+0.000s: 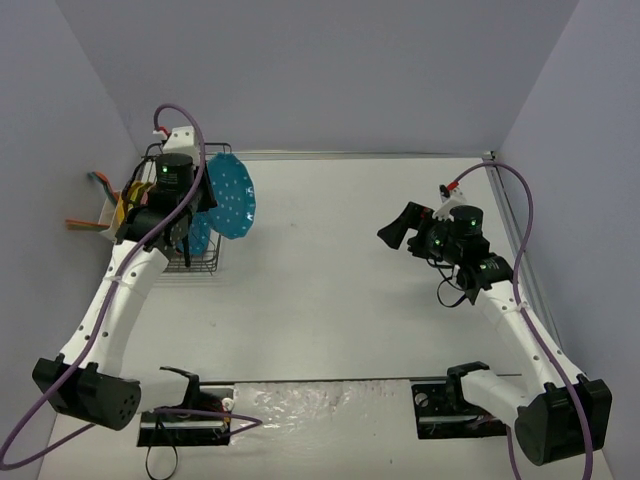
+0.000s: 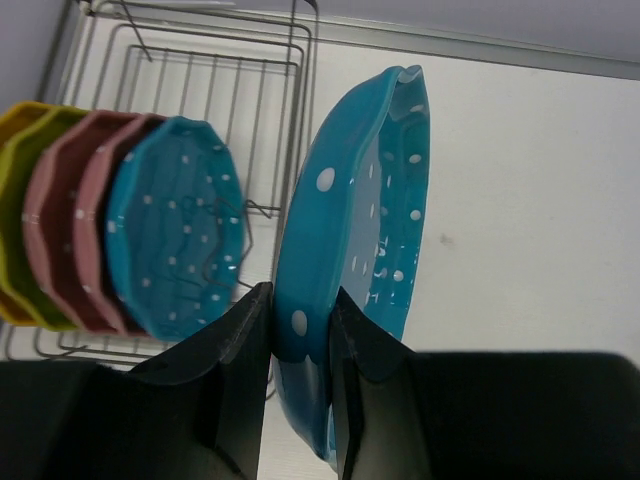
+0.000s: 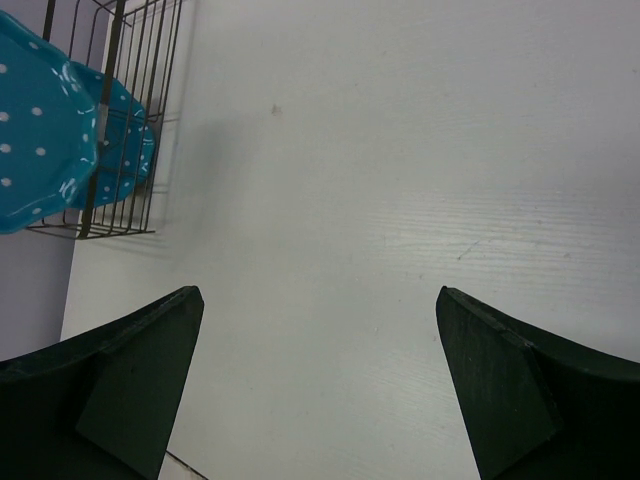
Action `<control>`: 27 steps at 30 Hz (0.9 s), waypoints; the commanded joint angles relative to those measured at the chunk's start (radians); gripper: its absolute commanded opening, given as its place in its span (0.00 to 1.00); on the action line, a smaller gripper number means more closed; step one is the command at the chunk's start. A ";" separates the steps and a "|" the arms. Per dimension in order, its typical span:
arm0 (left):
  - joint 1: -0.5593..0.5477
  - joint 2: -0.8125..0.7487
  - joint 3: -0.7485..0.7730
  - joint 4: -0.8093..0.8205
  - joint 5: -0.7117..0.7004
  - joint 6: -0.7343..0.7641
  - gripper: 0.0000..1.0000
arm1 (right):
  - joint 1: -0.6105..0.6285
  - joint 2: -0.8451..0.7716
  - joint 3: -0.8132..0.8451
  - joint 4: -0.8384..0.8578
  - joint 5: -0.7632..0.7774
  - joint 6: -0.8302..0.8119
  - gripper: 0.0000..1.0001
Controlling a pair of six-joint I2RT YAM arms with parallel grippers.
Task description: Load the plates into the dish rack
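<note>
Plates: five stand on edge in the dish rack (image 2: pixel 200 70), packed side by side. From the left in the left wrist view they are an orange-yellow plate (image 2: pixel 12 125) cut by the frame edge, a yellow-green plate (image 2: pixel 28 215), two pink plates (image 2: pixel 62 225), and the racked teal plate (image 2: pixel 175 240). The sixth, the held teal plate (image 2: pixel 350 250), is pinched at its rim by the left gripper (image 2: pixel 300 300), one finger on each face. It is held upright, nearly edge-on, parallel to the racked row. It sits just beside the racked teal plate at the rack's open end. Can't tell whether it touches the wires. In the top view the left arm reaches over the rack, and the plate is up off the table (image 1: pixel 330 300). A white holder (image 1: pixel 108 218) hangs on the rack's far-left side. The right gripper (image 3: pixel 318 295) is over bare table, well apart from the rack, fingers spread wide and holding nothing.
</note>
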 commanded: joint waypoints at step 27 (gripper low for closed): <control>0.151 0.261 0.222 0.256 -0.266 0.541 0.00 | -0.004 0.037 -0.010 0.032 -0.040 -0.053 1.00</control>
